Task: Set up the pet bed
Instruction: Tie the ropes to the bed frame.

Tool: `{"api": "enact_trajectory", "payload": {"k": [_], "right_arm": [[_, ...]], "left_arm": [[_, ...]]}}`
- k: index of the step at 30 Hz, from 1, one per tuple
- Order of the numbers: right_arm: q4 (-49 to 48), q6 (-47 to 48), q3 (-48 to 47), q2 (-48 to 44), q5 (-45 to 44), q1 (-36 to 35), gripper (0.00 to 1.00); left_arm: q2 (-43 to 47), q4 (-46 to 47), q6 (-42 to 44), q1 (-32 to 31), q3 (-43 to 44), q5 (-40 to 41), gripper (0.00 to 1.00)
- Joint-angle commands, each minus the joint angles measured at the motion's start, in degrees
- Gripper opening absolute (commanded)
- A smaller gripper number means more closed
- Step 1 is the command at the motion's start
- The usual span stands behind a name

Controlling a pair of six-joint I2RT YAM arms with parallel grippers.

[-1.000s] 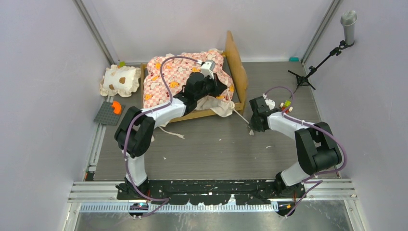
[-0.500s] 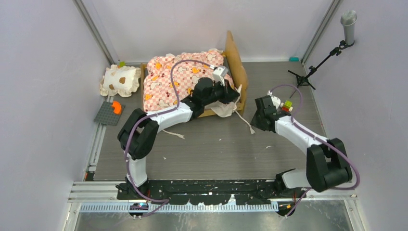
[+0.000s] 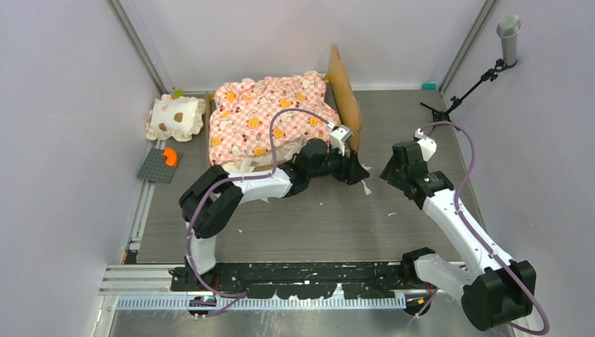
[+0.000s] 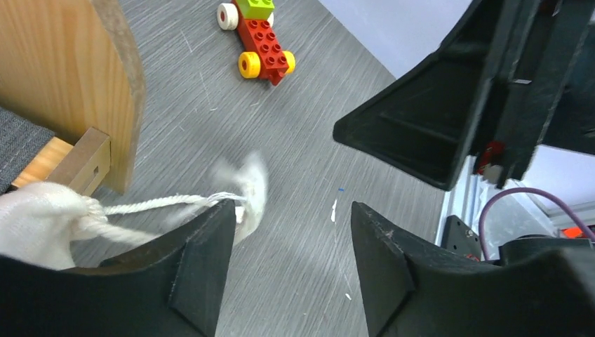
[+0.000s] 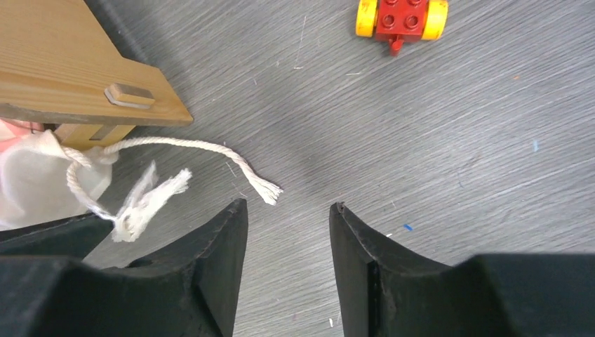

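The pet bed [image 3: 344,98] stands at the back middle, a light-wood frame with its tall headboard on the right. Its pink checkered mattress [image 3: 270,116] with orange animals lies rumpled over the frame. White ruffle and a tie cord [image 5: 203,147] hang off the near right corner [image 5: 70,70]. My left gripper [image 3: 359,172] sits low beside that corner, open [image 4: 291,210]; the cord's frayed end [image 4: 249,189] lies by its left finger, not held. My right gripper [image 3: 388,170] faces it from the right, open and empty [image 5: 289,205] above the floor.
A cream ruffled pillow [image 3: 175,118] with brown spots lies left of the bed. A grey brick plate [image 3: 160,165] with an orange piece sits near it. A red toy car [image 5: 400,17] stands right of the bed. A microphone stand [image 3: 484,70] is at the back right.
My left gripper slid off the mattress to the bed's near right corner and opened, letting go. The mattress now lies spread over the frame. My right gripper opened and drew back to the right.
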State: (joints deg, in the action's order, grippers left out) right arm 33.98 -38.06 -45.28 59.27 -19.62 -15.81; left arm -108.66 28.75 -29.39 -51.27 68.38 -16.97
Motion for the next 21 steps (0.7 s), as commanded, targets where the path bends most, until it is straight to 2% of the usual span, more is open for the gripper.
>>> {"api": "enact_trajectory", "payload": {"k": [1,4,7,11,15,17,21], "right_arm": [[3.75,1.61,-3.72,-2.73,-3.38,0.46,0.54],[4.14,3.09,-4.2,-3.07,-3.03,0.5,0.54],[2.48,5.51,-4.02,-4.25,-1.06,0.52,0.53],[-2.54,6.94,-3.13,-7.32,2.51,0.53,0.55],[-2.72,9.33,-6.68,-4.76,6.95,0.07,0.57],[-3.79,9.74,-7.38,-4.54,6.59,-0.84,0.58],[-5.06,9.82,-8.14,-5.22,6.43,-1.49,0.58]], "left_arm": [[2.32,-0.73,3.03,-0.76,0.51,3.6,0.65],[8.21,-5.14,6.71,-1.0,-1.59,7.4,0.67],[15.53,-11.19,10.22,-1.35,-3.86,12.21,0.75],[27.33,-21.92,12.09,-1.29,-8.26,23.24,0.8],[38.4,-34.31,12.01,-1.06,-12.39,36.49,0.91],[43.08,-38.46,12.13,-0.82,-14.53,37.69,0.93],[52.52,-37.79,10.39,-0.81,-21.5,30.76,0.93]]}}
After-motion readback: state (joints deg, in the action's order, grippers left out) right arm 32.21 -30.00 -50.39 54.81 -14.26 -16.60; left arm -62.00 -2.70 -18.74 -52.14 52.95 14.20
